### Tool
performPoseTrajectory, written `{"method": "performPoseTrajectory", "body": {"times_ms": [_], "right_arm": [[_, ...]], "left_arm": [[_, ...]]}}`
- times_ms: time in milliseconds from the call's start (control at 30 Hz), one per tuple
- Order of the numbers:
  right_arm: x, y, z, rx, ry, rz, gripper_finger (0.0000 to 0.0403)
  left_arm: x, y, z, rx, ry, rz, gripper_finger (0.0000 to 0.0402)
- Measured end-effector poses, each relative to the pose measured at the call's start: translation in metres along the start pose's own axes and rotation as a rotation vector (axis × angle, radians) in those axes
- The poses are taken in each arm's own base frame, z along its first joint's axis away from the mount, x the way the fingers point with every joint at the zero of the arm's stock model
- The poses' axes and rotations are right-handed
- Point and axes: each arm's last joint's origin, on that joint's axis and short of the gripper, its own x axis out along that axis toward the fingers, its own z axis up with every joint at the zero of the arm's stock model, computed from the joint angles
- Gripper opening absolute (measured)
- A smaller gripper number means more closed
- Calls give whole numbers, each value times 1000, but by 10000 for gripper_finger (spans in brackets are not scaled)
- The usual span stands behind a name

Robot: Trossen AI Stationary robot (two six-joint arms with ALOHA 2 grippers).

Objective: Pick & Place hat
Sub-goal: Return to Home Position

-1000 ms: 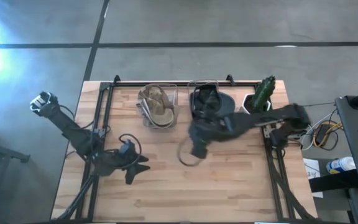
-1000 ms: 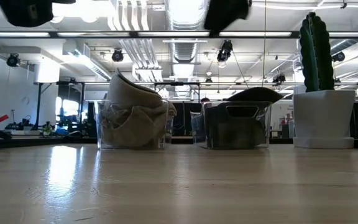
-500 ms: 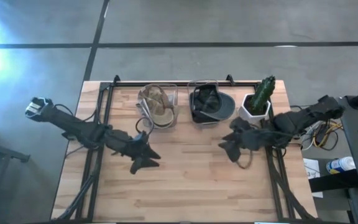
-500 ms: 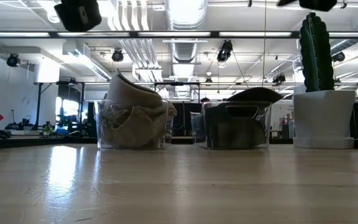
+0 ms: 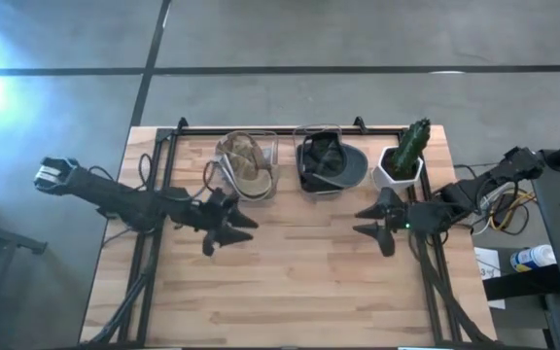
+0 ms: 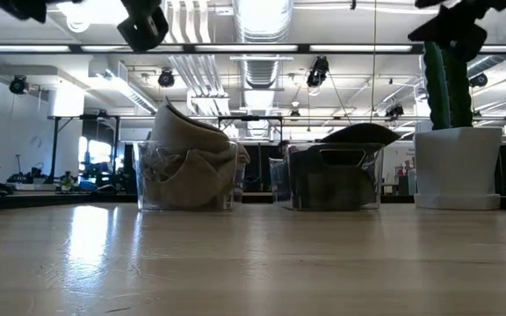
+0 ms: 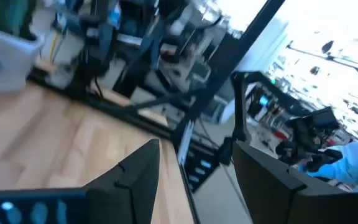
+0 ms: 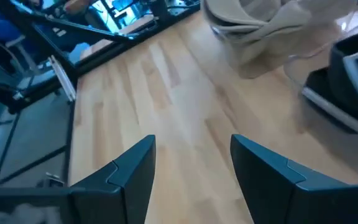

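The right pincer [image 5: 367, 222] has pulled back from the middle of the wooden table [image 5: 290, 292], where it hung a second ago, and now sits close to the right edge, in front of the green cactus in a white pot [image 5: 411, 146]. Its wrist view shows its fingers spread with only bare wood between them. The left pincer [image 5: 229, 231] has meanwhile swung out from the front-left part of the table and now hovers just in front of the left clear plastic bin [image 5: 275, 146]. It is also spread and empty.

The brown fabric caps [image 5: 244, 163] lie heaped in that bin at the back edge, and one brim rises above the rim. The dark caps [image 5: 327, 160] fill the right clear plastic bin [image 5: 299, 131] beside it. No cap is left loose on the wood.

With both pincers empty and clear of the bins, the sorting looks complete. All that seems to remain is for the arms to settle into their rest pose.
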Motion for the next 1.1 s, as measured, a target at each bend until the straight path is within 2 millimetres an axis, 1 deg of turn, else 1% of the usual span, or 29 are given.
{"method": "performPoseTrajectory", "body": {"times_ms": [100,200,400,500,600,767,1000,1100], "right_arm": [[-7,-11,-7,-61,-31,59,203],[-17,-22,-10,-118,-78,80,203],[-29,-44,-18,-131,-189,-15,203],[-33,-54,-23,-132,-223,-81,203],[-36,-62,-27,-126,-243,-97,203],[-36,-68,-35,-128,-237,-97,203],[-33,-69,-37,-135,-225,-104,203],[-32,-68,-38,-136,-223,-106,203]], "left_arm": [[-9,11,-2,53,-56,-4,197],[-19,21,-6,77,-67,26,197],[-44,37,-19,42,-85,77,197],[-58,41,-27,15,-97,72,197],[-70,43,-34,7,-117,58,197],[-86,46,-41,28,-161,39,197],[-100,47,-46,144,-208,31,197],[-104,51,-52,146,-210,32,197]]}}
